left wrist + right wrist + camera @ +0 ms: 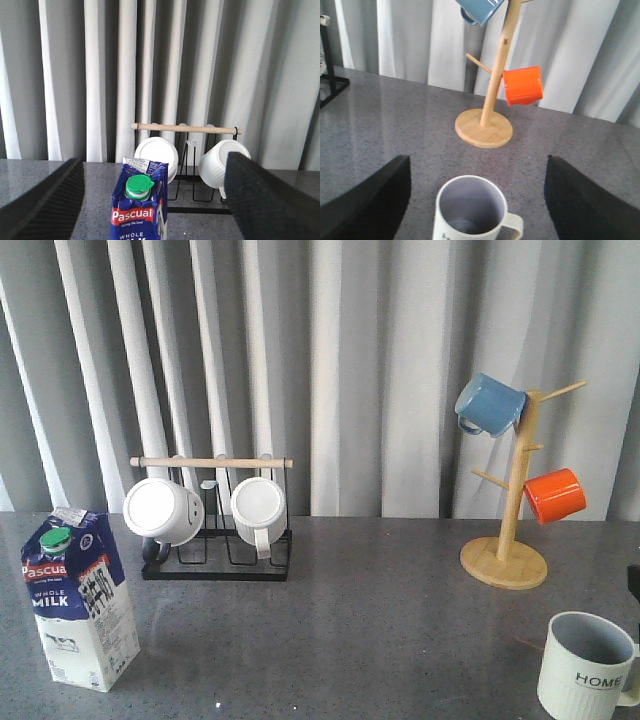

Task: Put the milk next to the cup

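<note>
The milk [78,595], a tall blue-and-white carton with a green cap, stands at the table's front left. In the left wrist view the milk [140,205] stands between my left gripper's wide-open fingers [40,205], untouched; the left gripper [155,220] is open. The cup [587,665], an off-white mug marked "HOME", stands at the front right. In the right wrist view the cup [472,212] sits between my right gripper's spread fingers [367,205]; the right gripper [477,220] is open and empty. Only a bit of my right gripper shows at the right edge of the front view.
A black wire rack [215,540] with a wooden bar holds two white mugs behind the milk. A wooden mug tree [505,560] at the back right carries a blue mug [490,405] and an orange mug [554,495]. Grey curtains hang behind the table.
</note>
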